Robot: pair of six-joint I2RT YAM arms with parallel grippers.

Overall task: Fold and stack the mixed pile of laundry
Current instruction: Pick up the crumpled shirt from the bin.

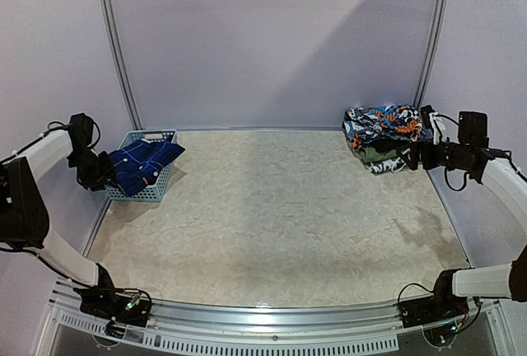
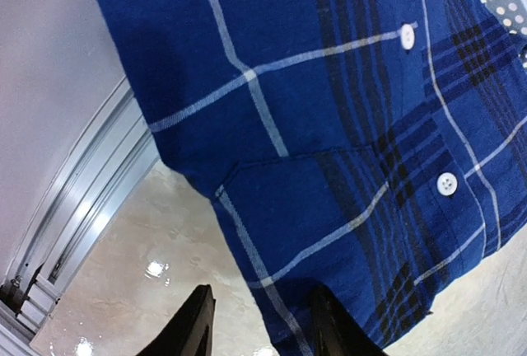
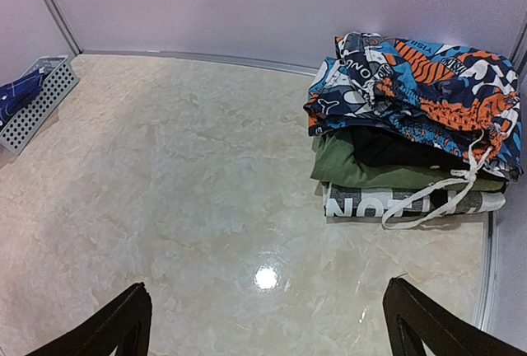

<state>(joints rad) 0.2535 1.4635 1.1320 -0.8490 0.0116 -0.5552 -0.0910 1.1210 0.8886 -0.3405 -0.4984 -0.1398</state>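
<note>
A blue-and-black plaid shirt [image 1: 144,162] lies in and spills over the light-blue basket [image 1: 152,189] at the far left. In the left wrist view the plaid shirt [image 2: 329,109] fills the frame, and its lower edge hangs between the fingers of my left gripper [image 2: 263,290]. Those jaws stand partly apart; the right finger [image 2: 333,323] touches the cloth and bare table shows beside the left finger. A folded stack [image 1: 383,138] sits at the far right, with patterned blue-and-orange shorts [image 3: 412,84] on top. My right gripper [image 3: 267,287] hovers wide open in front of the stack, holding nothing.
The basket [image 3: 37,100] stands against the left wall rail. Under the shorts lie a green garment [image 3: 354,162] and a grey one with white lettering [image 3: 370,201]; a white drawstring loops over their front. Walls close in the table at the back and both sides.
</note>
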